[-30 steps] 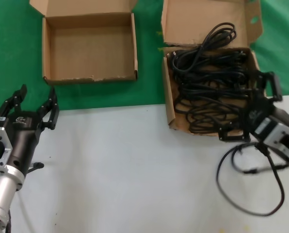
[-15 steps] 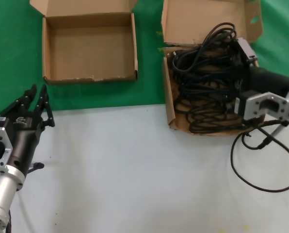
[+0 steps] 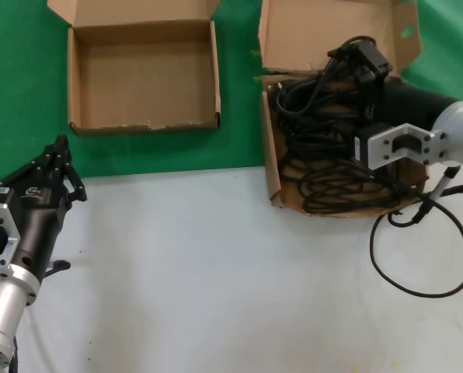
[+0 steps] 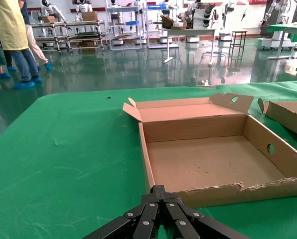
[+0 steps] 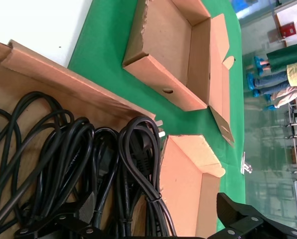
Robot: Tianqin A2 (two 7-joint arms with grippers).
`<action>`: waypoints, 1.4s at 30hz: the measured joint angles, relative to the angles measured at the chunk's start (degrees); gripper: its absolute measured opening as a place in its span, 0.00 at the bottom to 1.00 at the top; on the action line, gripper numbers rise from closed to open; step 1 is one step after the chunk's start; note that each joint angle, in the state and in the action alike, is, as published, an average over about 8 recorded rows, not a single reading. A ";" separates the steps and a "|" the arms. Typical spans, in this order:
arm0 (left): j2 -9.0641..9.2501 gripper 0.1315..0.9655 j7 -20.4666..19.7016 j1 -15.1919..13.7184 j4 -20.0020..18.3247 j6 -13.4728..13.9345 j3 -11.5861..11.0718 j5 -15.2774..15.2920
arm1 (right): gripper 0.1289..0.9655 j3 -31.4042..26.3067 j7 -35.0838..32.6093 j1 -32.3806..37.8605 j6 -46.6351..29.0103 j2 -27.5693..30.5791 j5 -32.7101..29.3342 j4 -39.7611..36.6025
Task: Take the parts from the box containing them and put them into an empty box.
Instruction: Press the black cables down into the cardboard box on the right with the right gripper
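Several black power cords [image 3: 325, 136] lie tangled in the larger, deeper carton [image 3: 272, 175] at the back right. My right gripper [image 3: 360, 56] is open and hangs over the rear of this carton. In the right wrist view its fingers [image 5: 54, 226] stand wide apart astride a cord bundle [image 5: 138, 159] by the carton's wall [image 5: 186, 184], holding nothing. The smaller shallow carton [image 3: 142, 85] stands empty at the back left. It also shows in the right wrist view [image 5: 163, 40]. My left gripper [image 3: 57, 167] is shut and empty at the near left, pointing at this carton's frayed front rim [image 4: 228, 189].
The smaller carton stands on a green cloth [image 3: 239, 148] behind the white table [image 3: 216, 272]; the larger one stands partly on the cloth and partly on the table. The thin black robot cable [image 3: 418, 291] loops on the white table below my right arm. People and shelves stand far behind in the left wrist view.
My left gripper has shut. My right arm has swung from the carton's near right corner to over its rear, and its gripper is over the cords.
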 joint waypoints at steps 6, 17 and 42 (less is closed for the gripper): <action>0.00 0.02 0.00 0.00 0.00 0.00 0.00 0.00 | 0.87 -0.08 -0.89 0.96 0.04 -1.15 -0.94 -1.49; 0.00 0.02 0.00 0.00 0.00 0.00 0.00 0.00 | 0.64 -0.96 -3.80 2.39 0.20 -2.14 -0.03 -4.55; 0.00 0.02 -0.02 0.00 0.00 0.00 0.00 0.01 | 0.09 -2.29 -10.36 4.79 3.12 -3.72 4.18 -10.64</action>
